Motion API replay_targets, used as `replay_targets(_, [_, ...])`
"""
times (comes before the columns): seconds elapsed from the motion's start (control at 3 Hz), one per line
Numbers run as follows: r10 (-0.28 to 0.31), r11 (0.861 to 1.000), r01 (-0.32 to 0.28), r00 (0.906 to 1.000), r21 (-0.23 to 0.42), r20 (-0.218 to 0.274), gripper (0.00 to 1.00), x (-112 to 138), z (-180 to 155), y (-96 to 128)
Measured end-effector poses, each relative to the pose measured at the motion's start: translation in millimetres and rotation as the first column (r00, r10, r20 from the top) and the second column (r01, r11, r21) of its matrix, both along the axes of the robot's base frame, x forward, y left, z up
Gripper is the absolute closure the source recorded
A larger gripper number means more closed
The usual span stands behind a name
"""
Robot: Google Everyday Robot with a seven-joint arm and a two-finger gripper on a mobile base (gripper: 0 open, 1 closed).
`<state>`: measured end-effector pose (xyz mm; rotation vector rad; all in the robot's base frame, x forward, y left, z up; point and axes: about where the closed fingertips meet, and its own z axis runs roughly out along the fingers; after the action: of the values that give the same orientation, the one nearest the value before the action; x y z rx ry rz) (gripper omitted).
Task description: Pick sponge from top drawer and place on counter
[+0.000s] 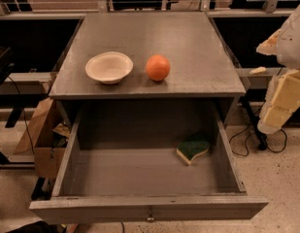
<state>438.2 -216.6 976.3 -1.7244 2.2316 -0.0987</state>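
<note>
Well, from the single camera view, the top drawer (135, 176) stands pulled right out under the bench (164, 33). 1 sponge (192, 148) lies flat in its right rear part, near the right wall, green face up. Its long axis slants from front-left to back-right. On the bench a white bowl (109, 67) sits beside an orange ball (158, 67). The hand (278, 114) hangs off the bench's right side, well apart from the sponge. It is released.

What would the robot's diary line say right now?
green-yellow curvy sponge: inside open grey top drawer, right side | gripper: right of flat grey counter, apart from sponge
</note>
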Motion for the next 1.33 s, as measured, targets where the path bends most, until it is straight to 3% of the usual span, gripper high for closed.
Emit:
replay_targets(0.67, [0.019, 1.0, -0.019, 0.9998, 0.003, 0.01, 0.0, -2, 1, 3])
replay_targets(1.0, [0.145, 0.988, -0.146, 0.9893, 0.053, 0.013, 0.0, 0, -28, 29])
replay_targets(1.33, [0.351, 0.93, -0.351, 0.9362, 0.112, 0.022, 0.0, 10, -95, 75])
